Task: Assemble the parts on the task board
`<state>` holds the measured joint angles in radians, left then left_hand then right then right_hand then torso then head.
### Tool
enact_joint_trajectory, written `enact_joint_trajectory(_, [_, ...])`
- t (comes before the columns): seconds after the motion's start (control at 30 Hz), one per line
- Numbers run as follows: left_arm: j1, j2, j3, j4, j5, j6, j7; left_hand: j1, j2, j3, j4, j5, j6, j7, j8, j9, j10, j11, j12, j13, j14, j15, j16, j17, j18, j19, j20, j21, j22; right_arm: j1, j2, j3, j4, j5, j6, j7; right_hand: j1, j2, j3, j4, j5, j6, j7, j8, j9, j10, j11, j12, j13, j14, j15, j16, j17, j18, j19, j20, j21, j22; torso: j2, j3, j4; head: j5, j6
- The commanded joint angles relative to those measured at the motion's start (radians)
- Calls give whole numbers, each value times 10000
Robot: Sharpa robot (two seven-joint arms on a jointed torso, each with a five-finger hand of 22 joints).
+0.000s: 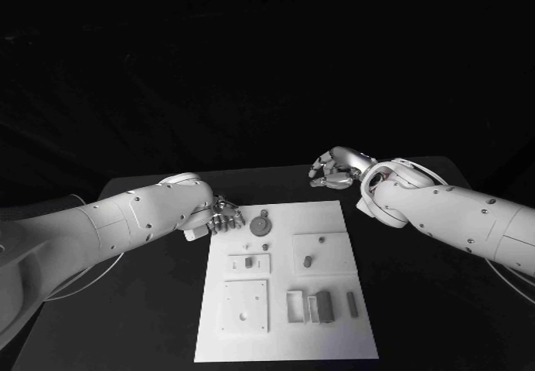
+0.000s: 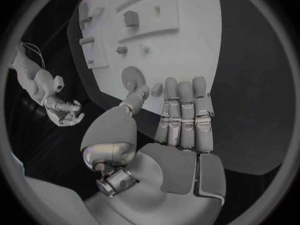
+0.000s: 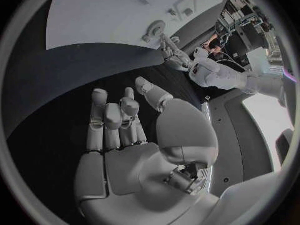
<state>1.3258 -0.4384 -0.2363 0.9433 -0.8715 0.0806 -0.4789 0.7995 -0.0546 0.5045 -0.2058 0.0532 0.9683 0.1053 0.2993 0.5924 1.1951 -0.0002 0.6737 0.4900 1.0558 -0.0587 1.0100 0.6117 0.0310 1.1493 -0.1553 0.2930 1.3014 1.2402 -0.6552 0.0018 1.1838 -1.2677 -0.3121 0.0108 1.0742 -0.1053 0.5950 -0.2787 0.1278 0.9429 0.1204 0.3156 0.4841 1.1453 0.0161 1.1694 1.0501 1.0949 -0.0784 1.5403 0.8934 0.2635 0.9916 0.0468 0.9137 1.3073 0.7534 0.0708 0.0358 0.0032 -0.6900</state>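
Head view: left hand (image 1: 223, 214) sat at board's (image 1: 335, 340) far left edge, just beside gear (image 1: 260, 225), likely lined up to take it. Right hand (image 1: 335, 171) hung off far right corner, out of way.

Left wrist view: fingers (image 2: 185, 110) spread, holding nothing; gear (image 2: 132, 77) near fingertips.

Right wrist view: right hand (image 3: 134, 135) loosely spread, nothing in it, over table (image 3: 44, 115).

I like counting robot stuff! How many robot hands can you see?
2. The left robot hand is at the far left edge of the white task board, beside the round gear. The right robot hand is over the black table, past the board's far right corner.
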Motion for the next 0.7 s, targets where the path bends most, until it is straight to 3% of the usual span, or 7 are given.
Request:
enact_joint_trajectory(0.03, [-8, 36, 5, 27, -66, -116, 120, 29, -94, 35, 63, -6, 15, 32, 27, -20, 18, -7, 33, -13, -1, -5, 36, -17, 100, 70, -9, 30, 21, -5, 16, 7, -1, -12, 147, 12, -42, -22, 16, 33, 42, 0, 54, -45, -13, -50, -18, -17, -2, 10, -87, -56, -15, -17, -29, 4, -53, 160, 2, 0, -3, -8, 13])
enact_joint_trajectory(0.53, [-19, 38, 6, -38, 388, -75, 175, 512, 455, 219, -174, 2, 0, 39, 105, -123, -4, 1, 60, -41, -29, -1, 107, -131, 83, 50, -5, 17, 110, -5, 28, 7, -3, -12, 297, -14, -52, -20, 12, 40, 41, 6, 55, -45, -9, -51, -16, -14, -1, 9, -84, -55, -16, -17, -30, 6, -54, 161, 3, 2, -5, -34, 20])
enact_joint_trajectory(0.7, [-24, 41, 6, -96, 489, -89, 342, 637, 514, 256, -238, -7, -4, 46, 125, -144, -12, 8, 63, -49, -39, 6, 121, -156, 76, 44, 1, 9, 125, -5, 17, 6, 1, -12, 354, -2, -55, -19, 11, 42, 41, 7, 55, -46, -8, -52, -16, -13, -1, 9, -83, -54, -16, -17, -30, 6, -55, 161, 0, 3, -4, -36, 15])
